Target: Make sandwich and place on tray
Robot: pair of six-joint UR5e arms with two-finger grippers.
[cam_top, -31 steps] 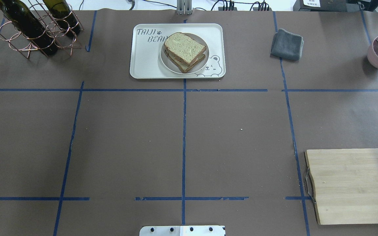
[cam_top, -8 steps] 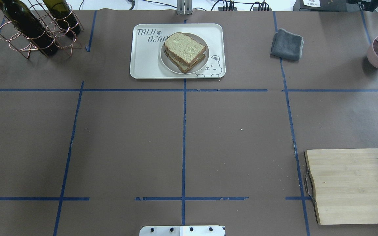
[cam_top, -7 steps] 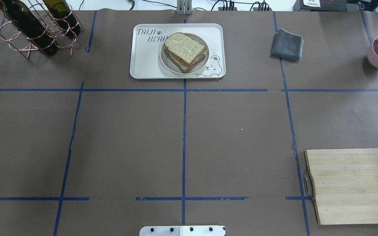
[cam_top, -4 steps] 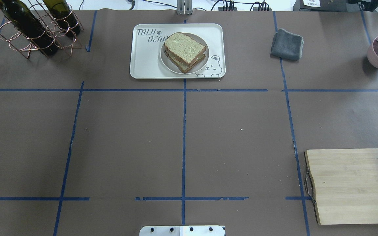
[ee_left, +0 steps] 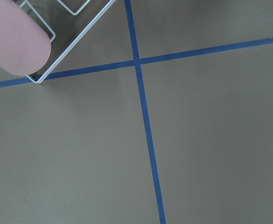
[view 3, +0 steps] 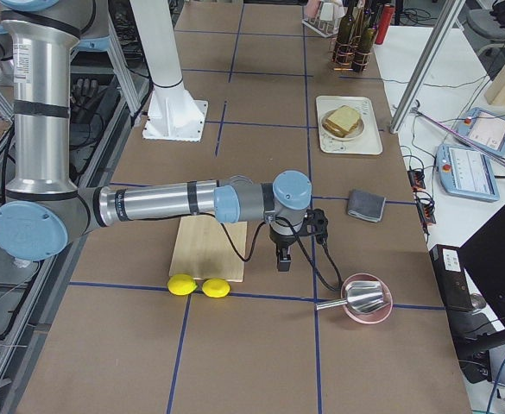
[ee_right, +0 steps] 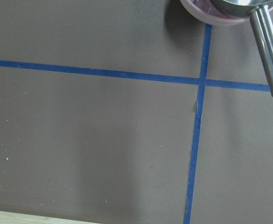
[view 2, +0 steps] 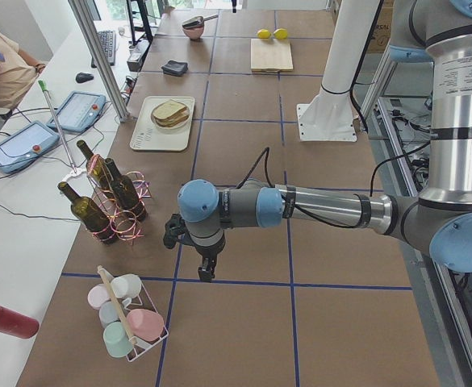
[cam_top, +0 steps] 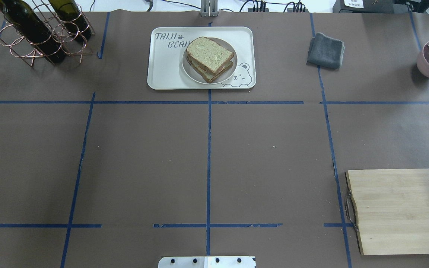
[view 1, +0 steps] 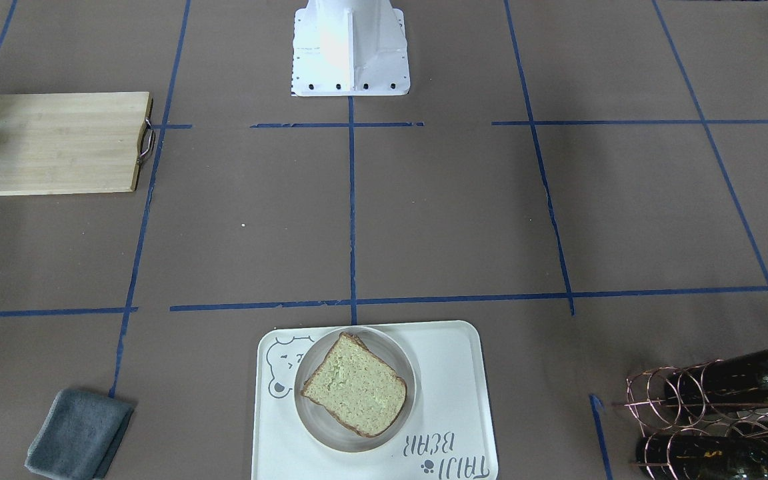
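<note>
Sandwich [cam_top: 210,56] on plate [cam_top: 227,73] in tray [cam_top: 162,70], grey cloth [cam_top: 325,51] rightward, bottle rack [cam_top: 47,37] leftward; left gripper [view 2: 207,272], right gripper [view 3: 282,261]: spread unclear.

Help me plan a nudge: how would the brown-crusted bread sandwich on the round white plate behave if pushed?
The brown-crusted bread sandwich probably shears apart: its slices sit offset, loosely stacked. Its round white plate may slide on the smooth cream tray.

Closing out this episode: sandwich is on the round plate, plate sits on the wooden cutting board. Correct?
No. The sandwich is on the round plate, but the plate sits on the tray, not the wooden cutting board. The overhead exterior view shows it.
</note>
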